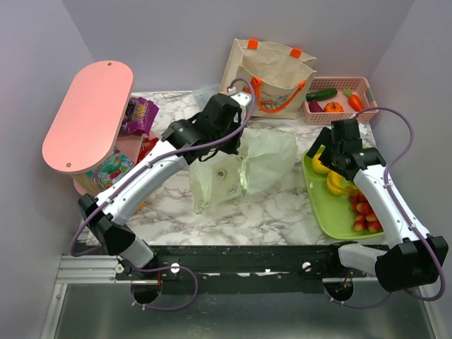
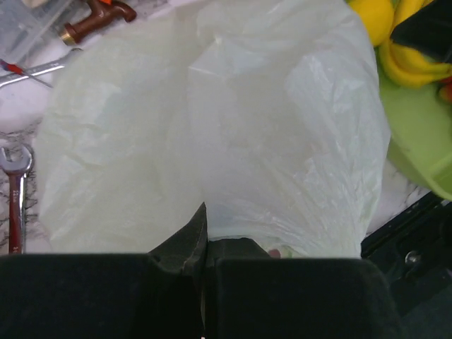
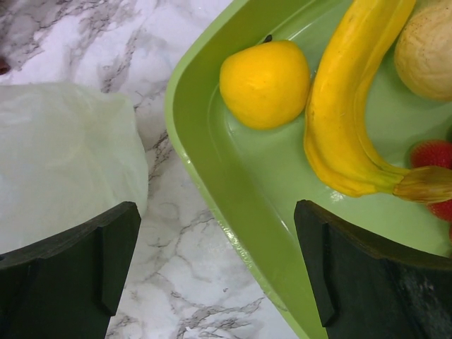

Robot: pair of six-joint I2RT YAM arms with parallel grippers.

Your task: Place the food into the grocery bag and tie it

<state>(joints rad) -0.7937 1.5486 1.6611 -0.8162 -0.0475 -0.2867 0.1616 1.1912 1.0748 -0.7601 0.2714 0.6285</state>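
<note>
The pale green grocery bag (image 1: 244,166) hangs from the left end effector over the middle of the marble worktop (image 1: 282,212), its plastic bunched and rumpled. The left end effector (image 2: 203,236) reaches over the bag's far side, its fingers pressed together and pinching a fold of the bag's thin plastic.

To the right of the bag sits a green tray (image 1: 332,219) holding the food. On it are a banana bunch (image 3: 346,106), a yellow citrus fruit (image 3: 265,81) just beside it on the left, a paler round fruit (image 3: 427,46) at the frame's edge, and red strawberries (image 1: 364,212) nearer the arm bases. The right end effector (image 3: 219,272) hangs above the tray's left rim with its fingers spread wide, one over the bag's edge and one over the tray, holding nothing.

At the far side stand a beige tote (image 1: 272,67) and a pink basket (image 1: 360,88)
</note>
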